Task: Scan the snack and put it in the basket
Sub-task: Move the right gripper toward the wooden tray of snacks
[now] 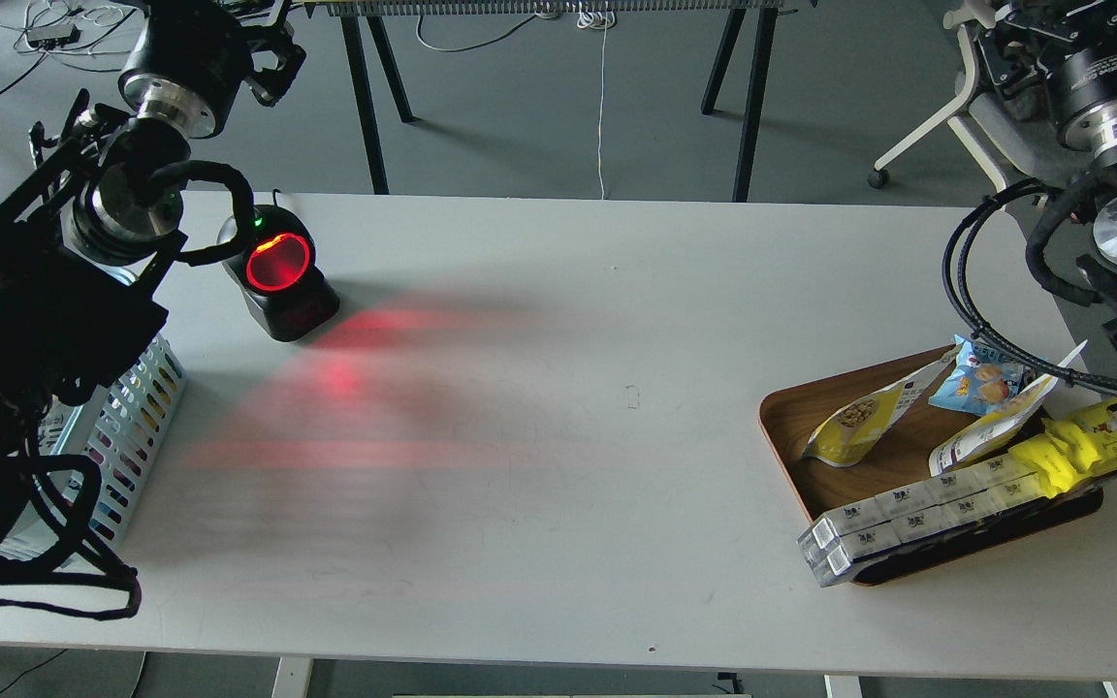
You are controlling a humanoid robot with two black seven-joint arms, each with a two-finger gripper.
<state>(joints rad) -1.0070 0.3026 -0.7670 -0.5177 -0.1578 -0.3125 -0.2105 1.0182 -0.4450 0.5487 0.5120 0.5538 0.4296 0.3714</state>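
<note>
The snack (859,422), a yellow and white pouch picturing beige balls, lies tilted at the left end of the brown wooden tray (783,427), at the table's right. A similar pouch (990,434) beside it shows its white back. The light blue basket (137,422) stands at the table's left edge, mostly hidden behind my left arm. My left gripper (266,53) is raised at the top left, behind the scanner, dark and end-on. My right gripper (1000,39) is up at the top right, far above the tray. Neither gripper's fingers can be told apart.
A black barcode scanner (279,271) with a glowing red window stands at the back left and casts red light onto the white table (558,436). The tray also holds a small blue snack bag (980,380), a long yellow pack with a cartoon face (1097,444) and a row of clear boxes (908,514).
</note>
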